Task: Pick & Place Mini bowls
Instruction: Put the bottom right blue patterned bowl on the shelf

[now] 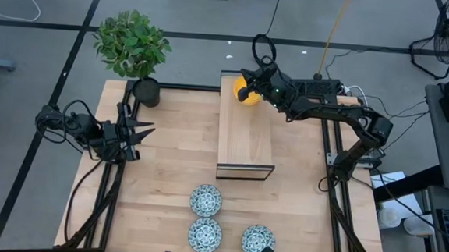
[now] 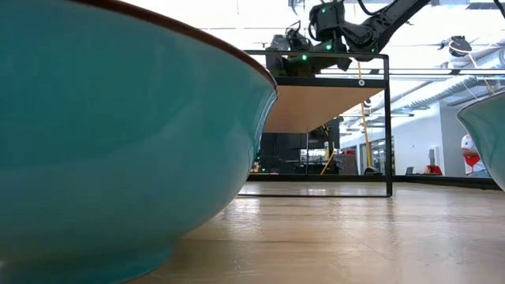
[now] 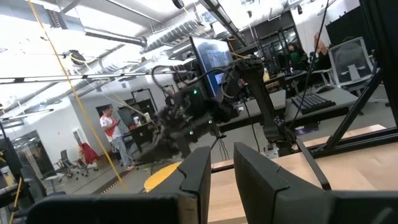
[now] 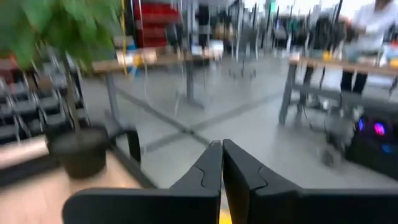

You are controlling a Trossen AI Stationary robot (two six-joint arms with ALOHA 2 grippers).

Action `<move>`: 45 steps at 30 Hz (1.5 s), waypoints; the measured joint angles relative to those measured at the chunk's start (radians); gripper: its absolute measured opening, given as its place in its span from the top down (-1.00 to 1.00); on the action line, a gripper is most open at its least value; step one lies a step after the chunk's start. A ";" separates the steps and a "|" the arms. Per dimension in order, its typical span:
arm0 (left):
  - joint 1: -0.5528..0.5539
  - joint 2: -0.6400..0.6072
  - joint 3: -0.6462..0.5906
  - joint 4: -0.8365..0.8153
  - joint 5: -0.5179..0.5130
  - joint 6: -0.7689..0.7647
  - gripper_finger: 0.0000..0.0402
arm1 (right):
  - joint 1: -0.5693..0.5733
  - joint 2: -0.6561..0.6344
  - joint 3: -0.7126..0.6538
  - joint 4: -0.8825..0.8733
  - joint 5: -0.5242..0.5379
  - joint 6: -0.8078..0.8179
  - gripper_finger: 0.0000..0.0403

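A bright yellow mini bowl (image 1: 250, 96) sits at the far end of a raised wooden shelf (image 1: 246, 135); whether more yellow bowls are stacked there I cannot tell. My right gripper (image 1: 244, 87) is over it, fingers shut, with a yellow sliver (image 4: 221, 216) between them. Three white-and-blue floral mini bowls (image 1: 205, 200) (image 1: 204, 235) (image 1: 258, 241) rest on their bases near the table's near edge. The low view shows the light-blue outside of one (image 2: 118, 142) close up. My left gripper (image 1: 140, 132) waits open at the table's left side. The left wrist view shows the yellow bowl (image 3: 163, 178) far off. My right gripper is shut on the yellow mini bowl, with a thin strip of yellow (image 4: 221, 216) between the two fingers. In the high view it comes at the bowl from the table's right side. The gripper hides which part of the bowl it has and whether the bowl rests on the shelf.
A dark plant pot (image 1: 146, 91) with a green plant (image 1: 132, 42) stands at the table's far left corner. The shelf's black frame (image 2: 388, 126) stands mid-table. Bare wood lies left and right of the shelf. A person in red and white (image 3: 112, 127) stands far off in the room.
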 joint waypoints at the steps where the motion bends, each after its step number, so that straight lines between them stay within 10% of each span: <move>1: 0.000 0.000 0.000 0.000 0.000 0.000 0.62 | 0.001 0.000 0.000 0.027 -0.001 0.001 1.00; 14: 0.000 0.000 0.000 -0.001 0.000 -0.003 0.62 | 0.129 -0.078 0.000 0.057 -0.207 -0.037 1.00; 32: 0.000 0.000 0.000 -0.002 0.000 -0.041 0.62 | 0.835 -0.196 0.000 -0.008 -0.552 -0.139 0.77; 40: 0.000 0.000 0.000 0.001 -0.036 -0.036 0.62 | 1.132 -0.189 0.023 -0.279 -0.015 -0.189 0.02; 45: 0.000 0.000 0.000 -0.001 -0.037 -0.042 0.62 | 1.238 -0.162 0.141 -0.599 0.334 0.088 -0.29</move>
